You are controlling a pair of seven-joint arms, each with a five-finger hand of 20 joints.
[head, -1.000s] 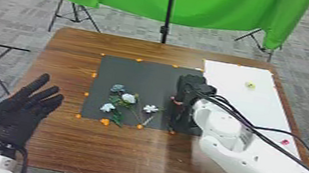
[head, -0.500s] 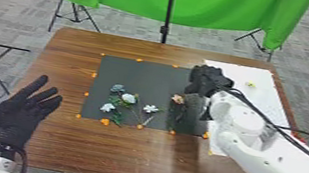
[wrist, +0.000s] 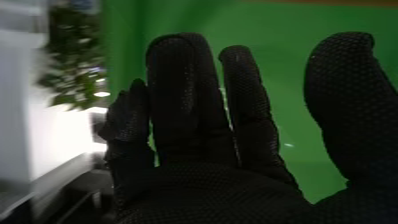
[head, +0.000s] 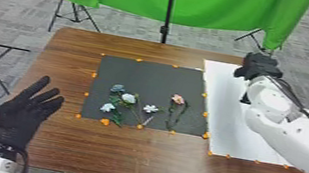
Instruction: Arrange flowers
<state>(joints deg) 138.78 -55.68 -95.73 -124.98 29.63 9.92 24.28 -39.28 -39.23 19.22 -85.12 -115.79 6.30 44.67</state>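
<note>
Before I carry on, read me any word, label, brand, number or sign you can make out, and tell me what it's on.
None: no text can be read in either view.
The black mat, the white sheet and the brown table have no legible print.
The small dark marks on the right arm are too small to make out.

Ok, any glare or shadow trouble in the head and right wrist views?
Head view: fairly even light, soft sheen on the table, flowers standing out against the dark mat. Right wrist view: harsh white glare beside the green cloth; the right hand is almost a silhouette.
</note>
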